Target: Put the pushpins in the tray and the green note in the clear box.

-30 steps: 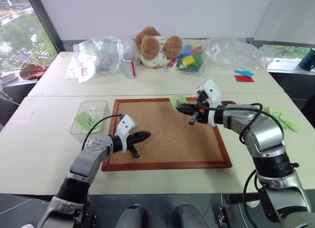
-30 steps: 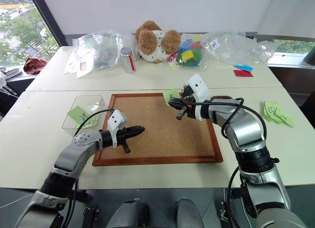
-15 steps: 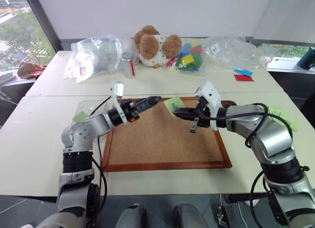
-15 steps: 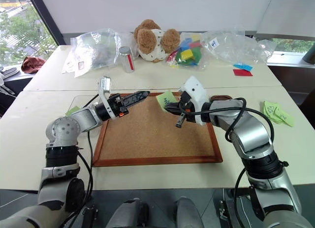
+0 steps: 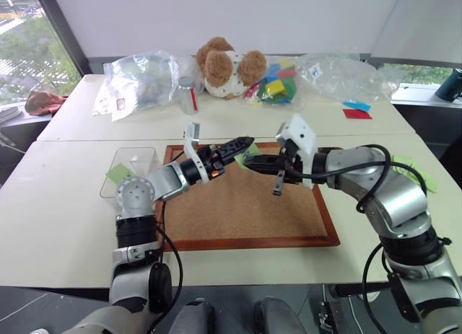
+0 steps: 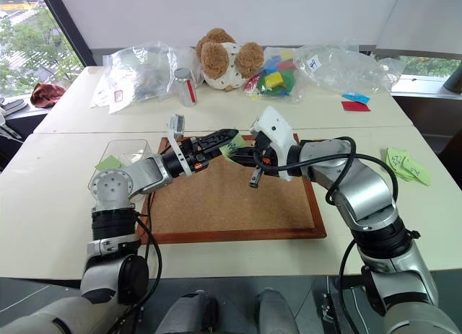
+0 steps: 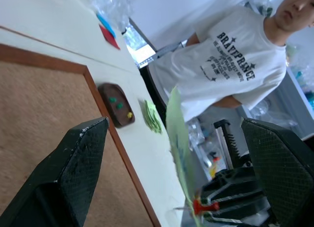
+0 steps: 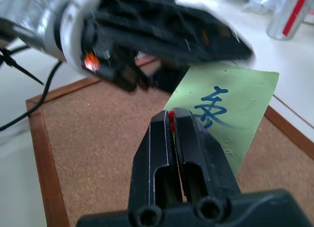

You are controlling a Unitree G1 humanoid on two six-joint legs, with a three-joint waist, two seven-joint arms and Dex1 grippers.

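- My right gripper (image 8: 172,120) is pinched shut on a red pushpin (image 8: 171,117), whose head shows as a sliver of red between my two fingertips; the pin runs through the green note (image 8: 230,107), so the note hangs off my grip above the corkboard (image 5: 245,211).
- The green note carries a blue handwritten mark and stands on edge in the air — in the left wrist view it is a thin green blade (image 7: 177,138) with the red pin head at its foot.
- My left gripper (image 5: 242,143) stands wide open, its two black fingers (image 7: 73,163) on either side of the note, not yet touching it as far as I can see.
- Both grippers meet over the far half of the corkboard, tips nearly nose to nose.
- The tray (image 7: 116,104) sits on the table just off the corkboard's right edge — a dark brown dish holding green pushpins (image 7: 116,102) and a yellow one.
- The clear box (image 5: 131,168) lies on the table just beside the corkboard's left edge, with another green note (image 5: 119,173) lying at its near left rim.
- More green notes (image 6: 406,165) lie in a small heap on the table to the right.
- A person in a white printed T-shirt (image 7: 230,70) stands beyond the table's right end.
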